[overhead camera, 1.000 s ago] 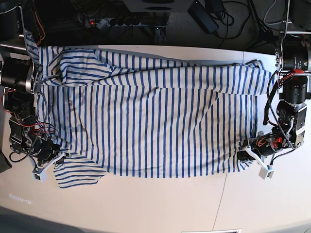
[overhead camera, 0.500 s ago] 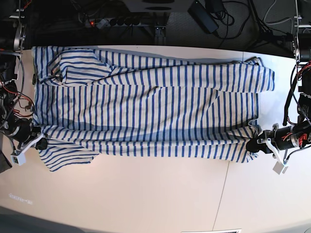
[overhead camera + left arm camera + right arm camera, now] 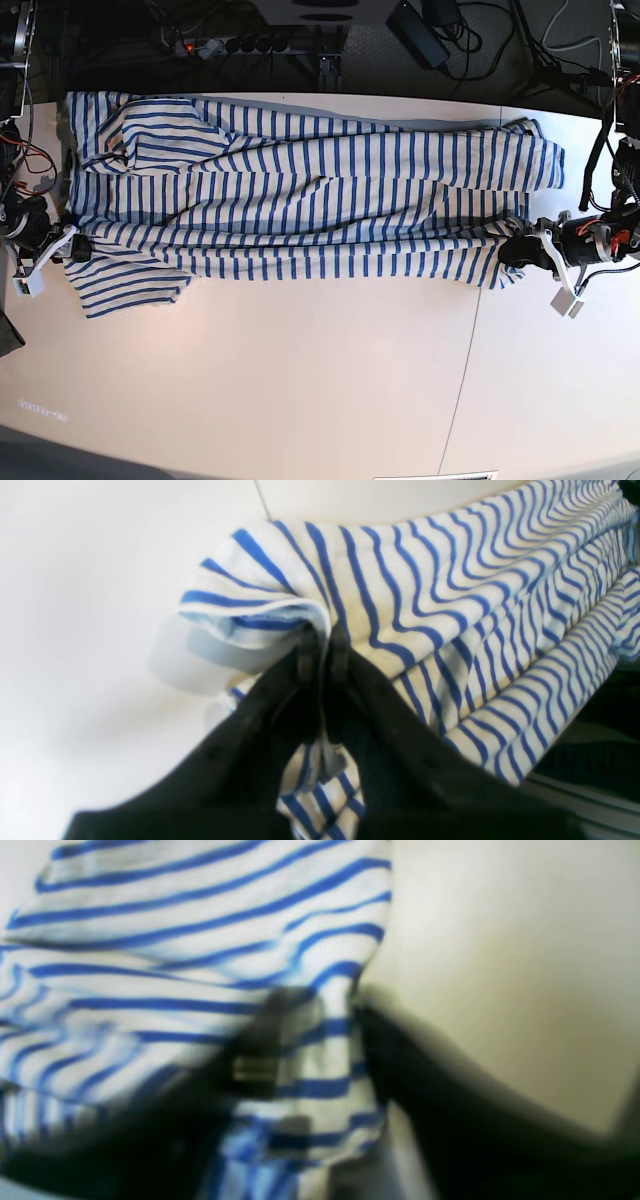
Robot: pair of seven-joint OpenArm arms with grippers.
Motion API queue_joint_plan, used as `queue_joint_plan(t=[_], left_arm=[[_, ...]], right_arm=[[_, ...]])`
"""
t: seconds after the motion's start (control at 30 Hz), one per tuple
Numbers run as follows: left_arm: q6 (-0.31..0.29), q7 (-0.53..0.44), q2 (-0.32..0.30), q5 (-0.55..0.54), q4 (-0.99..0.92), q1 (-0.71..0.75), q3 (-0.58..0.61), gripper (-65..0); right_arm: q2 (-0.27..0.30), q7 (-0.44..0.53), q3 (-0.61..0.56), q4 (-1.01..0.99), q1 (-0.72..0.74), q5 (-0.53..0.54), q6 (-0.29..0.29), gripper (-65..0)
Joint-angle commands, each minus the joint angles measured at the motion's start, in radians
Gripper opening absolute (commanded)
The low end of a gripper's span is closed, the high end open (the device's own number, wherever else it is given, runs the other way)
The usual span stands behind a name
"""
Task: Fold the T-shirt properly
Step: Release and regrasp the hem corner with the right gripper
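Note:
The blue-striped white T-shirt [image 3: 310, 190] lies stretched across the white table [image 3: 300, 380], its near long edge lifted and drawn toward the far side. My left gripper [image 3: 520, 252] is shut on the shirt's near hem corner at the right; the left wrist view shows the fingers [image 3: 320, 652] pinching bunched fabric [image 3: 425, 590]. My right gripper [image 3: 72, 250] is opening on the near shoulder edge at the left, with the sleeve [image 3: 125, 285] hanging below. The right wrist view is blurred and shows striped cloth [image 3: 200, 965] between the dark fingers [image 3: 255, 1060].
Cables and a power strip [image 3: 260, 42] lie on the dark floor beyond the table's far edge. A table seam [image 3: 465, 370] runs down the near right. Bare tabletop fills the near half.
Both grippers have carried the shirt's near edge further toward the far side, holding it taut. The shirt's spread has narrowed and its near edge sits higher in the base view.

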Motion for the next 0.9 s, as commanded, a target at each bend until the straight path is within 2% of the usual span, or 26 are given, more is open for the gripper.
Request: queue_joint_plan(t=[0.0,0.03,0.43,0.63,0.87], left_arm=[[-0.013,-0.019,-0.022,-0.013,0.015,-0.021,-0.010,-65.0],[-0.013,-0.018,-0.022,-0.013,0.015,-0.022,-0.010,-65.0],[-0.013,-0.018,-0.022,0.001,0.015,-0.021,-0.010,-65.0],[-0.013,-0.018,-0.022,0.001,0.015,-0.021,-0.010,-65.0],[-0.013,-0.017,-0.022,-0.002,0.015,-0.021,-0.010,-65.0]], right_arm=[[0.031,0.027,0.011,0.010,0.018,0.013,0.050,-23.0],[0.031,0.039,0.011,0.010,0.023,0.014,0.050,-20.6],[0.027,0.039,0.015,-0.030,0.143,-0.013,0.048,-20.7],[0.010,0.113,0.015,-0.274,0.264,-0.039,0.038,-20.7],[-0.069,0.117,0.015,-0.486,0.346,-0.039,0.040,-20.7]])
